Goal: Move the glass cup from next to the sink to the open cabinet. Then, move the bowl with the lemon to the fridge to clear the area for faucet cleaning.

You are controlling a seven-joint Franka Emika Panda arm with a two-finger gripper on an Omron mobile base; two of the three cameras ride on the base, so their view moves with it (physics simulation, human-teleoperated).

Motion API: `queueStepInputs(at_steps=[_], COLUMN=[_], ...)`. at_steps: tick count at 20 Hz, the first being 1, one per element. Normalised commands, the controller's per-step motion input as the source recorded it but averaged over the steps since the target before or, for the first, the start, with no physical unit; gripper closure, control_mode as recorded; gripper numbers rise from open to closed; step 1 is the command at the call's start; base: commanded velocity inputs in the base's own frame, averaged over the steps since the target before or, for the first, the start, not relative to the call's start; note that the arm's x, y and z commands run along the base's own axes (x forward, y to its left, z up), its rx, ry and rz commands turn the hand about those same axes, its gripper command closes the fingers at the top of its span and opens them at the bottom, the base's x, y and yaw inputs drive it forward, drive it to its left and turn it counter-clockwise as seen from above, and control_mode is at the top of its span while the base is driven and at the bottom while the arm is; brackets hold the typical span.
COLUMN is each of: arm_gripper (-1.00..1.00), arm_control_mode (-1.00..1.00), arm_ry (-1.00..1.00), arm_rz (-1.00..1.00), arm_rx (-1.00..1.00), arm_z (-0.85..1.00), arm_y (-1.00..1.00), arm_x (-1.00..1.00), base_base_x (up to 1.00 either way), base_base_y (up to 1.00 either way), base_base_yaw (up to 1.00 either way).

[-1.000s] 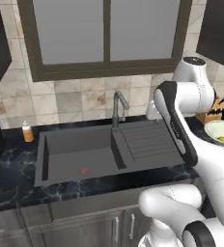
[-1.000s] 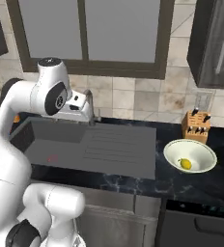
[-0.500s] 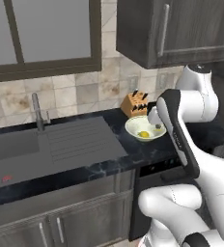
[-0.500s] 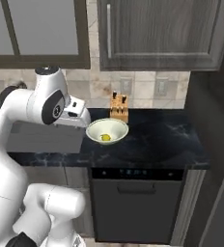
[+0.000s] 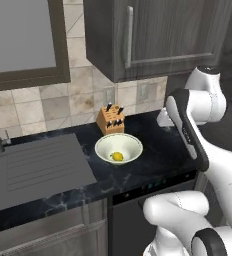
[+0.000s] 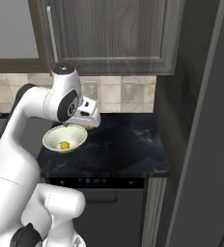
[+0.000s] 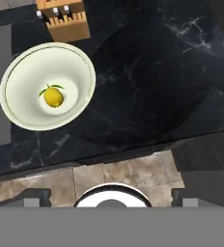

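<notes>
Plainly, one bowl (image 7: pixel 47 87) holds one lemon (image 7: pixel 53 96) (knife block (image 7: pixel 64 19) beside).

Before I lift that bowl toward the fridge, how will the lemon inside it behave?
The lemon lies loose at the bottom of the bowl, round and with nothing visible holding it, so it will probably roll if the bowl tilts. The bowl is fairly deep with high sloping walls, but a sharp tilt could let it escape. Keeping the bowl level seems wise.
</notes>
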Motion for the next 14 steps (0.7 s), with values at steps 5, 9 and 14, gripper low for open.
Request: queueStepInputs(at_steps=[5, 9, 14], arm_gripper=[-1.00, -1.00, -1.00], arm_control_mode=[-1.00, -1.00, -1.00], arm_ry=[0.01, 0.00, 0.00], arm_rz=[-0.08, -0.11, -0.14], arm_rx=[0.09, 0.06, 0.06], arm_z=[-0.78, -0.84, -0.68], arm_y=[0.03, 0.47, 0.34], arm_x=[1.00, 0.81, 0.45], base_base_x=[0.00, 0.00, 0.00], base_base_y=[0.00, 0.00, 0.00], base_base_yaw=[0.00, 0.00, 0.00])
